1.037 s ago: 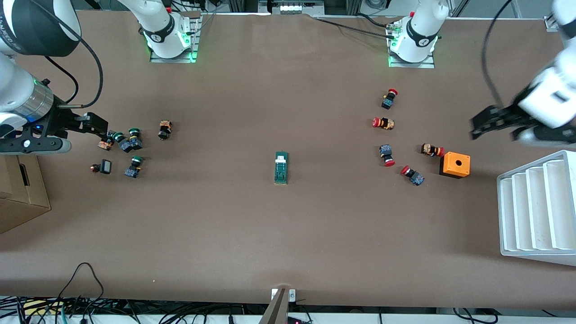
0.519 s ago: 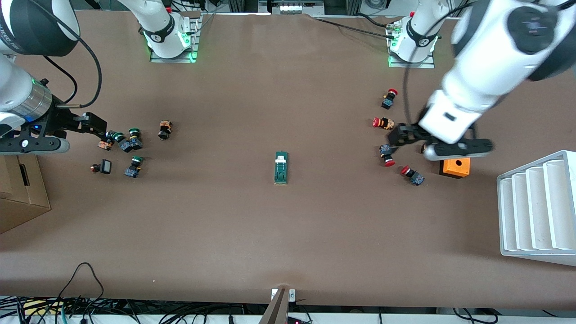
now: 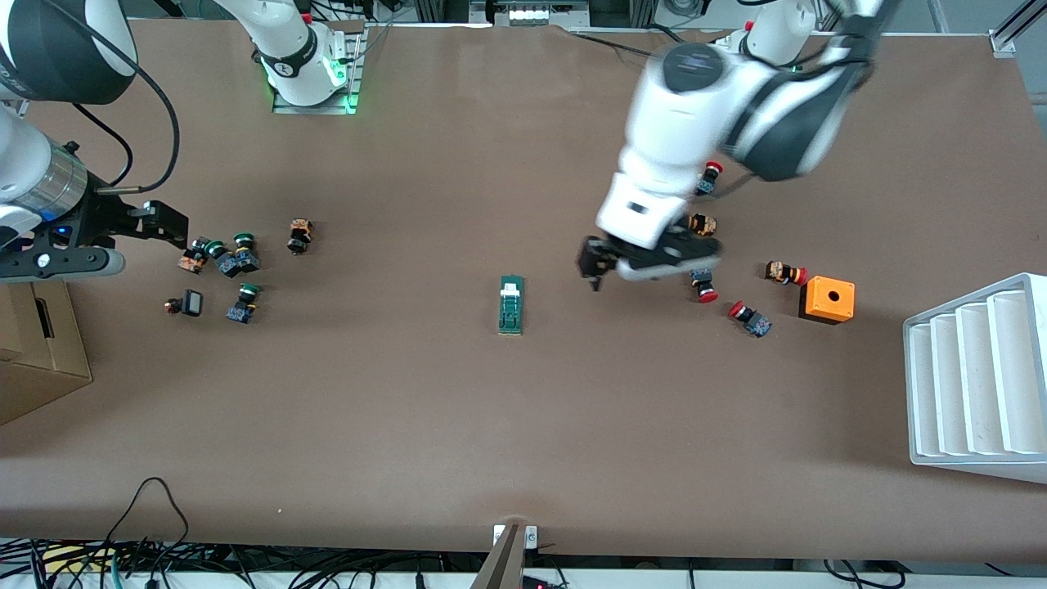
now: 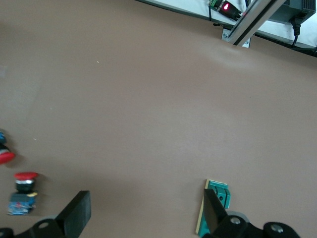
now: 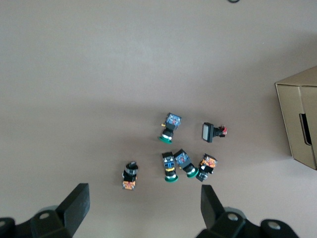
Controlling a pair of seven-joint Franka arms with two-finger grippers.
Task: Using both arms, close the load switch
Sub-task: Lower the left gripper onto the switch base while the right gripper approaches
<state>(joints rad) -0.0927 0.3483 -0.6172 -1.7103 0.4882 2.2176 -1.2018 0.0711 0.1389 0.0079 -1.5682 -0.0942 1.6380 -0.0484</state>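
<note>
We see the load switch [image 3: 510, 304] lying flat near the middle of the table [image 3: 523, 425], its white sliding piece at the end toward the robots' bases, touched by neither arm. The left gripper [image 3: 597, 266] hangs in the air with its fingers spread wide and nothing between them, just beside the switch toward the left arm's end of the table; in the left wrist view the switch [image 4: 214, 206] shows partly hidden by one finger [image 4: 213, 213]. Several red-capped push buttons [image 3: 705, 288] lie scattered close to that gripper, and an orange box [image 3: 827, 299] with a hole stands farther toward the left arm's end, next to a white ribbed tray [image 3: 977, 380]. The right gripper [image 3: 168, 222] waits with its fingers also spread and empty, over the cluster of green-capped push buttons [image 3: 237, 258] at the right arm's end of the table, close to a cardboard box [image 3: 37, 348]
</note>
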